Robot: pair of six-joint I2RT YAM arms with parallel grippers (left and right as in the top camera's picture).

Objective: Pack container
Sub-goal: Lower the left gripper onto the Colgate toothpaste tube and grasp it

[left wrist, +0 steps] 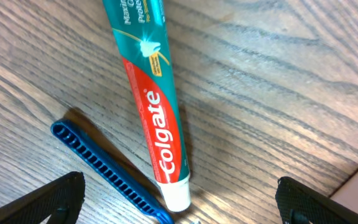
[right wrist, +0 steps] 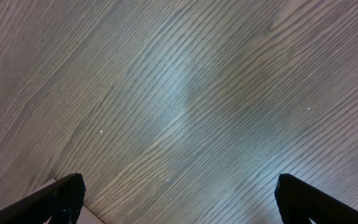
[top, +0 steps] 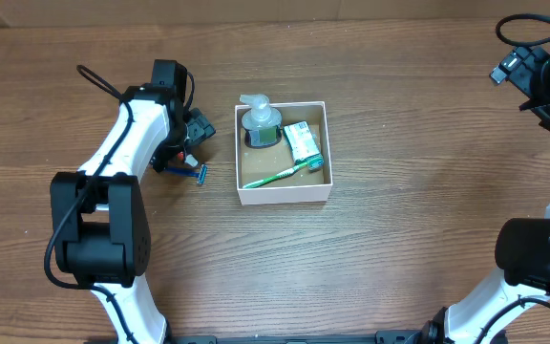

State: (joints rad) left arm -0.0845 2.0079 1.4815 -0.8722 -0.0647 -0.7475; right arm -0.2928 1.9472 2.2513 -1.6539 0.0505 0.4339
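Colgate toothpaste tube and blue razor lie unpacked at nine o'clock of the container; pump bottle, toothbrush and carton are inside. Left fingers and right fingers are spread, empty.

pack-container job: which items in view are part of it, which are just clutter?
Job: square white-walled box with cardboard floor; in it, clear pump bottle, green toothbrush, green-and-white carton; still outside, red-and-teal Colgate toothpaste tube, blue plastic razor.
Lying about: no stray items visible; just the wooden table.
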